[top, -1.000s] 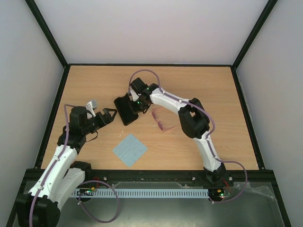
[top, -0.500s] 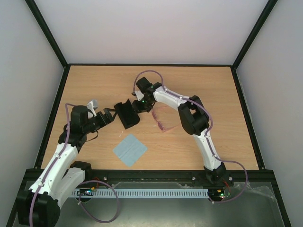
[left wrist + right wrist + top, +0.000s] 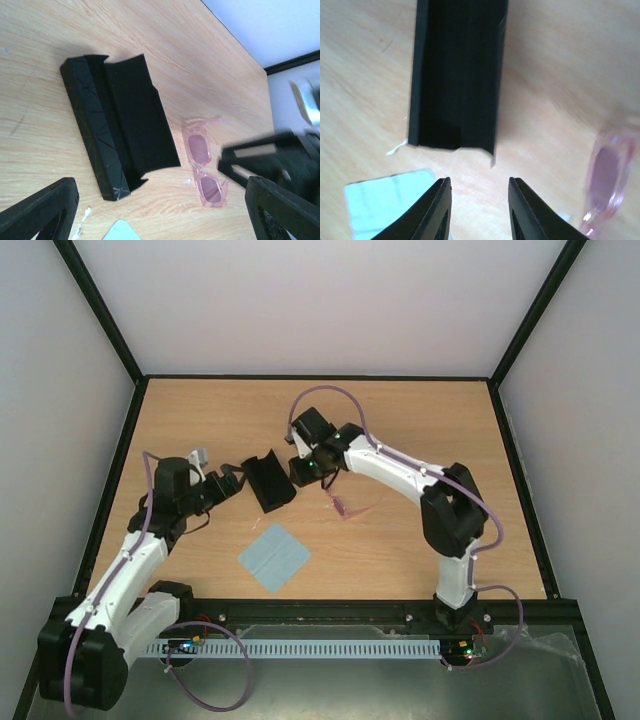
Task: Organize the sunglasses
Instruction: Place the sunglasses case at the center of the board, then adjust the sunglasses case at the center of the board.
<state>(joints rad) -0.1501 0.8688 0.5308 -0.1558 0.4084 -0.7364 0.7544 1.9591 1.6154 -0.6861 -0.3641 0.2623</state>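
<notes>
The left gripper (image 3: 224, 483) is hovering with jaws spread wide, beside an open black case (image 3: 268, 480) on the wooden surface (image 3: 420, 420). The right gripper (image 3: 479, 207) is hanging close by the case, jaws parted, pinching nothing. The pink sunglasses (image 3: 341, 503) are lying just right of the case.

Blurred sunglasses (image 3: 605, 176) are perhaps half cut off at the right wrist view's edge.

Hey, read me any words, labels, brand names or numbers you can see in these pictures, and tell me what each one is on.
None: no readable text shows in any view.
The black case has only embossed crossing lines, no lettering.
The sunglasses and the light blue cloth show no print.
The slotted strip near the arm bases shows no legible markings.
</notes>
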